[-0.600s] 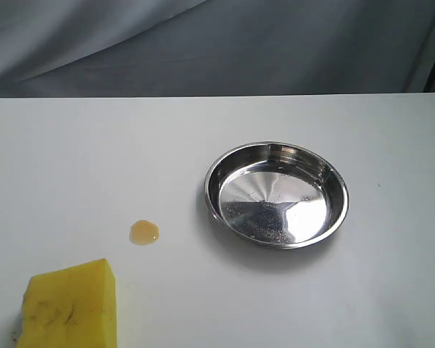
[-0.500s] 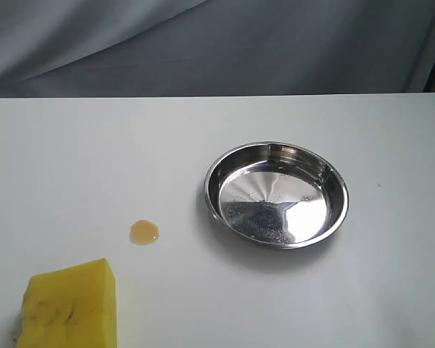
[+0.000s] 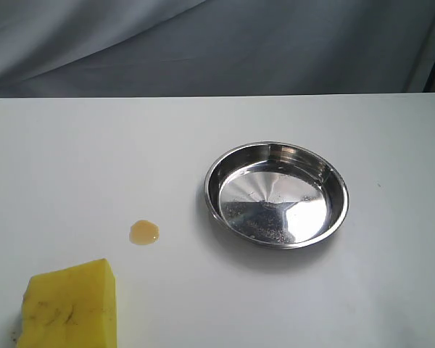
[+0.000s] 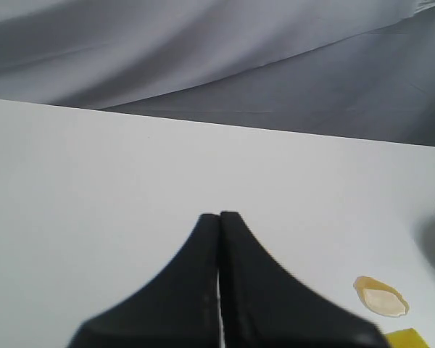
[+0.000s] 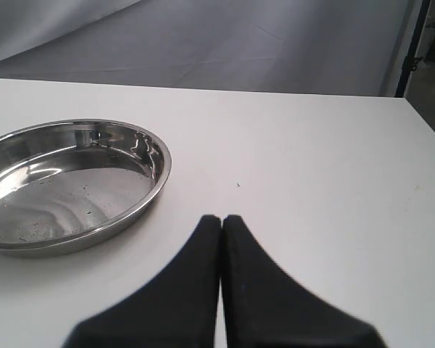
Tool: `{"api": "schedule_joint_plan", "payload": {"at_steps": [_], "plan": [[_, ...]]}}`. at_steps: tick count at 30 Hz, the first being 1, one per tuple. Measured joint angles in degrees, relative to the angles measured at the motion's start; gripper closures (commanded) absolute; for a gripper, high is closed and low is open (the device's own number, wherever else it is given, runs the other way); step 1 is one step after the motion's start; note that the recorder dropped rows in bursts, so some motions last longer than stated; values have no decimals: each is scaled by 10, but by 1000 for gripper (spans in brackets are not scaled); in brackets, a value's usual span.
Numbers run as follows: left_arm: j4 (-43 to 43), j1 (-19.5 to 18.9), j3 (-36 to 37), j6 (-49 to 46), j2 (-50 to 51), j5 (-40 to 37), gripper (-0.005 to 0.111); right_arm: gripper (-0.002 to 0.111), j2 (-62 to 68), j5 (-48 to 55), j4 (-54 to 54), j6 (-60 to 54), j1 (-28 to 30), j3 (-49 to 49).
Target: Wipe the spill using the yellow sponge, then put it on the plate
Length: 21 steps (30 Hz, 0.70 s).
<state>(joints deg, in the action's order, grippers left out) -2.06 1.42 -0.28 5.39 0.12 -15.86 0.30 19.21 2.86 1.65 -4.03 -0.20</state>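
Observation:
The yellow sponge lies at the front left of the white table, partly cut by the frame edge. Just beyond it sits the small amber spill. The steel plate stands empty right of centre. Neither arm shows in the exterior view. In the left wrist view my left gripper is shut and empty above bare table, with the spill and a corner of the sponge off to one side. In the right wrist view my right gripper is shut and empty, a short way from the plate.
A grey cloth backdrop hangs behind the table's far edge. A dark upright post stands past the table's corner in the right wrist view. A tiny dark speck lies on the table right of the plate.

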Motion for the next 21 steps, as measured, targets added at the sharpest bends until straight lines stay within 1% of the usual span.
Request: {"api": "schedule_joint_plan", "payload": {"at_steps": [5,12,15,17,21], "plan": [[0,0,0,0,0,0,106,108,0,-9,14,-2,0,0],[0,0,0,0,0,0,106,108,0,-78,30,-3,0,0],[0,0,0,0,0,0,106,108,0,-133,29,-3,0,0],[0,0,0,0,0,0,106,108,0,-182,10,3,0,0],[0,0,0,0,0,0,106,108,0,-299,-88,51,0,0]]}}
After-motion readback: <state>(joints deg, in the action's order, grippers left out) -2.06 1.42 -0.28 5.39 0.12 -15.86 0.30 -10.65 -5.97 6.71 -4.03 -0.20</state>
